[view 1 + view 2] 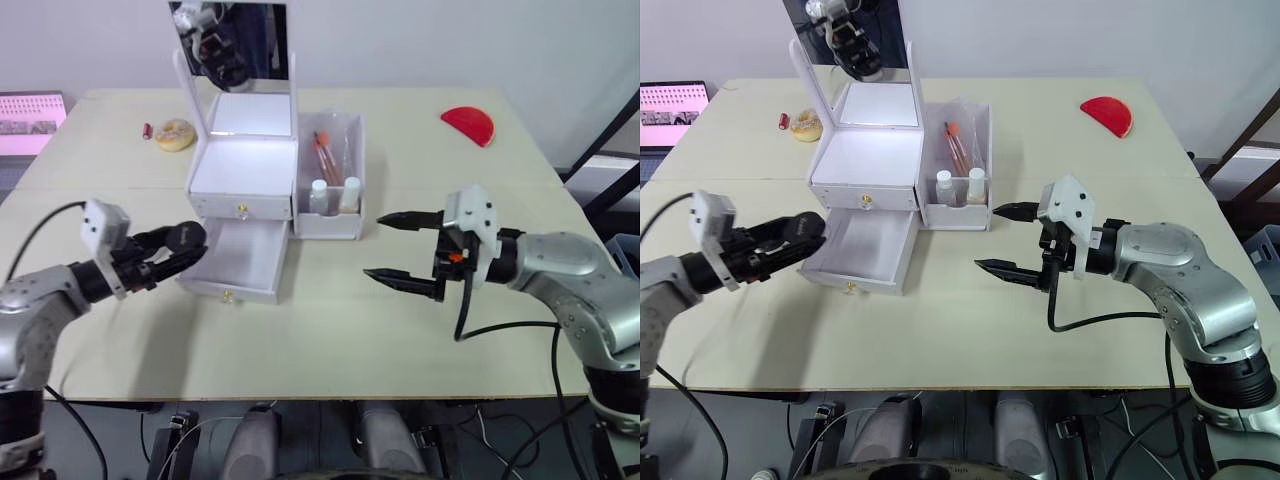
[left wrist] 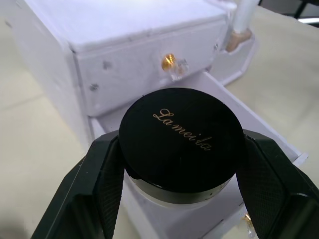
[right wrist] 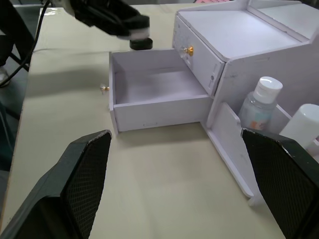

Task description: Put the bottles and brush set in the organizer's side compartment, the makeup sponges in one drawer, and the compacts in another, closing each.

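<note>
My left gripper (image 1: 178, 246) is shut on a round black compact (image 2: 182, 139) with gold lettering, held at the left edge of the open lower drawer (image 1: 245, 262), just above its rim. The drawer's inside looks bare. The white organizer (image 1: 245, 165) carries a mirror, and its upper drawer (image 1: 240, 207) is shut. Its side compartment (image 1: 330, 222) holds two white-capped bottles (image 1: 319, 196) and several brushes (image 1: 323, 150). My right gripper (image 1: 373, 246) hangs open with nothing in it, over the table right of the organizer.
A red half-round object (image 1: 468, 124) lies at the back right of the table. A beige round item (image 1: 175, 134) and a small red thing (image 1: 147, 130) lie at the back left. A pink screen (image 1: 30, 120) stands beyond the table's left edge.
</note>
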`<state>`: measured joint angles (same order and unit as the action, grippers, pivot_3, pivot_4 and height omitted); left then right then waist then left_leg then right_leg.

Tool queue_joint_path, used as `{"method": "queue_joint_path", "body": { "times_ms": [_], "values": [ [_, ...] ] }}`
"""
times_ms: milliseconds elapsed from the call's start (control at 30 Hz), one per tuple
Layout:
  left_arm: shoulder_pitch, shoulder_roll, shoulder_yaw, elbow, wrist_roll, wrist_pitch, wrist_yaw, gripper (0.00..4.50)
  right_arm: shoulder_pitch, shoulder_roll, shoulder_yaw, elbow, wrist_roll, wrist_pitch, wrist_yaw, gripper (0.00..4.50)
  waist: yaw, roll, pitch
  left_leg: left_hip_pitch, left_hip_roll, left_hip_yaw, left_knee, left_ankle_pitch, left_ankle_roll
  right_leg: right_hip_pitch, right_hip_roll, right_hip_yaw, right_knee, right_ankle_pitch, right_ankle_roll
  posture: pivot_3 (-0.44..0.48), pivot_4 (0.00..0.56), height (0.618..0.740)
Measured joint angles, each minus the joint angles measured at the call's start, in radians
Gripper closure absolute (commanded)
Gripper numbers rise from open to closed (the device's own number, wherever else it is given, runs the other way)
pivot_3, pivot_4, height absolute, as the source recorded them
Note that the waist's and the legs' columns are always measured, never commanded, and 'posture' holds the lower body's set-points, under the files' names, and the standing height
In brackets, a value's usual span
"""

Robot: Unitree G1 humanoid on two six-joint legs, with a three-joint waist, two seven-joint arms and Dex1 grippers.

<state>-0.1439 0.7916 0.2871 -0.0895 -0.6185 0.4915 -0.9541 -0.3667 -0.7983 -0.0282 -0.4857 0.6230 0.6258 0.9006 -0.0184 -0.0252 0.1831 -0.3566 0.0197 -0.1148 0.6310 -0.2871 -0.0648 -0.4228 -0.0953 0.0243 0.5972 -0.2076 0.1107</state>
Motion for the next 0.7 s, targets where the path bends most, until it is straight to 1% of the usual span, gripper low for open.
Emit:
{"method": "queue_joint_path", "body": {
  "times_ms": [133, 400, 467, 500, 533, 700],
  "values": [
    [-0.01, -0.024, -0.065, 0.047, 0.042, -0.035, -0.029, 1.84, 0.002, -0.001, -0.007, -0.027, 0.002, 0.009, -0.02, 0.0, 0.002, 0.0, 0.0, 0.0, 0.0, 0.0, 0.0, 0.0, 0.0, 0.0, 0.0, 0.0, 0.0, 0.0, 0.0, 0.0, 0.15, 0.739],
    [-0.019, -0.035, -0.079, 0.057, 0.081, -0.071, -0.041, 1.84, 0.006, -0.002, -0.021, -0.06, 0.013, 0.037, -0.05, 0.0, 0.004, 0.0, 0.0, 0.0, 0.0, 0.0, 0.0, 0.0, 0.0, 0.0, 0.0, 0.0, 0.0, 0.0, 0.0, 0.0, 0.15, 0.739],
    [-0.019, -0.035, -0.079, 0.057, 0.087, -0.074, -0.042, 0.78, 0.006, -0.002, -0.021, -0.061, 0.018, 0.044, -0.053, 0.0, 0.004, 0.0, 0.0, 0.0, 0.0, 0.0, 0.0, 0.0, 0.0, 0.0, 0.0, 0.0, 0.0, 0.0, 0.0, 0.0, 0.15, 0.739],
    [-0.019, -0.035, -0.079, 0.057, 0.089, -0.077, -0.043, 0.36, 0.007, -0.002, -0.022, -0.061, 0.019, 0.045, -0.053, 0.0, 0.004, 0.0, 0.0, 0.0, 0.0, 0.0, 0.0, 0.0, 0.0, 0.0, 0.0, 0.0, 0.0, 0.0, 0.0, 0.0, 0.15, 0.739],
    [-0.019, -0.035, -0.079, 0.057, 0.09, -0.08, -0.042, 0.04, 0.007, -0.002, -0.022, -0.061, 0.02, 0.045, -0.054, 0.0, 0.004, 0.0, 0.0, 0.0, 0.0, 0.0, 0.0, 0.0, 0.0, 0.0, 0.0, 0.0, 0.0, 0.0, 0.0, 0.0, 0.15, 0.739],
    [-0.021, -0.035, -0.076, 0.056, 0.094, -0.069, -0.025, 0.04, 0.007, -0.002, -0.022, -0.061, 0.02, 0.045, -0.055, 0.0, 0.004, 0.0, 0.0, 0.0, 0.0, 0.0, 0.0, 0.0, 0.0, 0.0, 0.0, 0.0, 0.001, 0.0, 0.0, 0.0, 0.15, 0.739]
  ]
}}
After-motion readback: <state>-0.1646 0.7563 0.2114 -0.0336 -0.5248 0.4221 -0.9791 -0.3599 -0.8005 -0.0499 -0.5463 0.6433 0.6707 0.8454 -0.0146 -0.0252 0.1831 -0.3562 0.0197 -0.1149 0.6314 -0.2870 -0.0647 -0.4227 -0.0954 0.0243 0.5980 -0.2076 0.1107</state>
